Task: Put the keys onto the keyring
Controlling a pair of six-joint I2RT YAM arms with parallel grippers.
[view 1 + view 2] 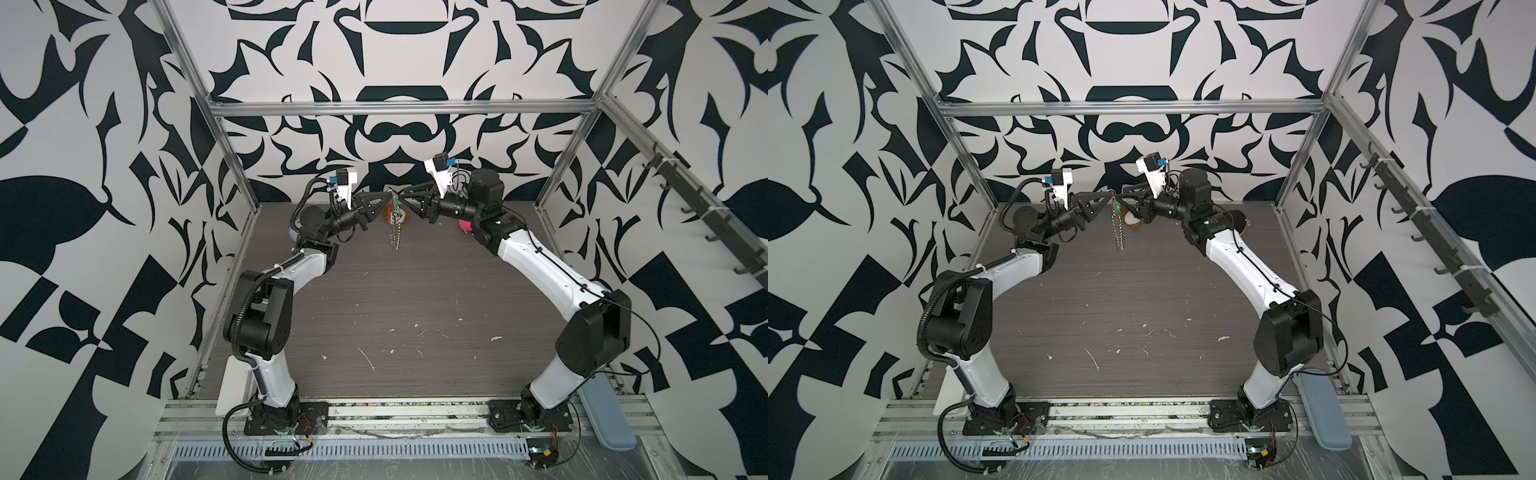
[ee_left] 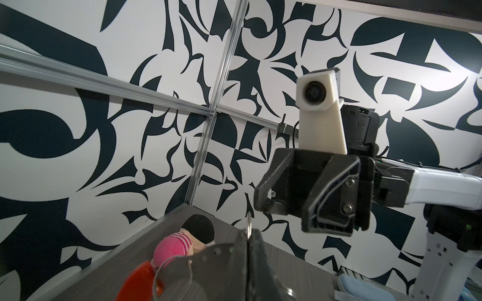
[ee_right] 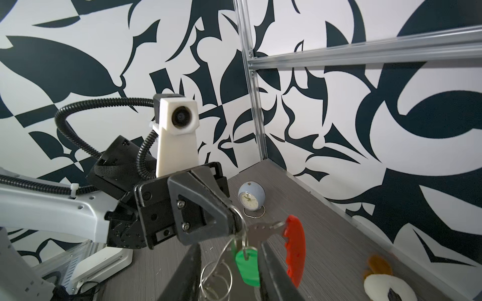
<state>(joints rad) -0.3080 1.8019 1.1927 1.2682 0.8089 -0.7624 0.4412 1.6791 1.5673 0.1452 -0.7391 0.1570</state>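
Where the left gripper (image 3: pixel 236 217) is pressed together on a metal ring at the head of the keyring (image 1: pixel 394 232), the assembly hangs in the air above the table (image 1: pixel 374 332), chain downward, in both top views. The right gripper (image 2: pixel 292 213) faces it with jaws spread and holds nothing. In the right wrist view the keys (image 3: pixel 247 263), a green tag, hang between its fingers without evident contact, beside the orange-red strip (image 3: pixel 296 250). The tag appears to hang from a ring of the assembly; whether it is fully threaded I cannot tell.

Risks, as judged:
- The whole load depends on one narrow pinch, so any slackening of the left gripper would drop everything to the table.
- A sideways withdrawal of the right gripper could snag the loose rings or the strip and drag the assembly out of that pinch.
- If the tag sits only partly on, swinging could shake it off.

Containers: none in view. The pale blue clock (image 3: pixel 251 198) and a pink plush toy (image 2: pixel 172 247) stand loose on the table.
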